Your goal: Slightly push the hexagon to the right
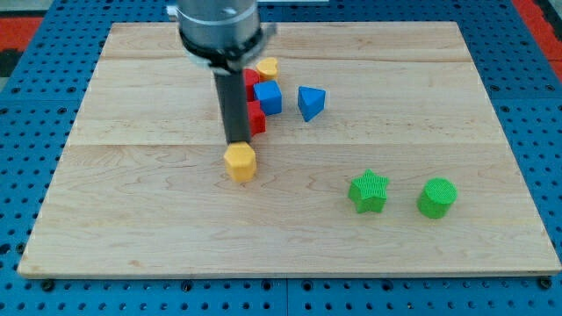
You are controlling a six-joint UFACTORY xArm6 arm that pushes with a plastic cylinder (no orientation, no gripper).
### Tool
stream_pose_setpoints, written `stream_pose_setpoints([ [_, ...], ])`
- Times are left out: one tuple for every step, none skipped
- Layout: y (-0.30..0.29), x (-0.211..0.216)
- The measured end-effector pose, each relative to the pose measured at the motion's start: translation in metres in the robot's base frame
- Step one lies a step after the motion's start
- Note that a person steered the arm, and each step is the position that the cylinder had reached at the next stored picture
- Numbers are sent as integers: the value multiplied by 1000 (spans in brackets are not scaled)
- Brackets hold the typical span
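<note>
A yellow hexagon block [240,162] lies on the wooden board [132,202], left of centre. My tip [237,141] stands right at the hexagon's top edge, touching or almost touching it, slightly toward its left. The dark rod rises from there up to the arm's grey body at the view's top.
Behind the rod lie red blocks [255,117], a blue cube [268,97], a blue triangular block [311,103] and a yellow block [267,67]. A green star [369,191] and a green cylinder [436,197] lie at the lower right.
</note>
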State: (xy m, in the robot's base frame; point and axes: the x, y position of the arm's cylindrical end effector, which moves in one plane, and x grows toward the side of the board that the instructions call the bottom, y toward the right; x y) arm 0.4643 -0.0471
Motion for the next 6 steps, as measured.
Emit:
stream_pose_setpoints([
  [0, 20],
  [-39, 3],
  [-63, 48],
  [-49, 82],
  [8, 89],
  [36, 89],
])
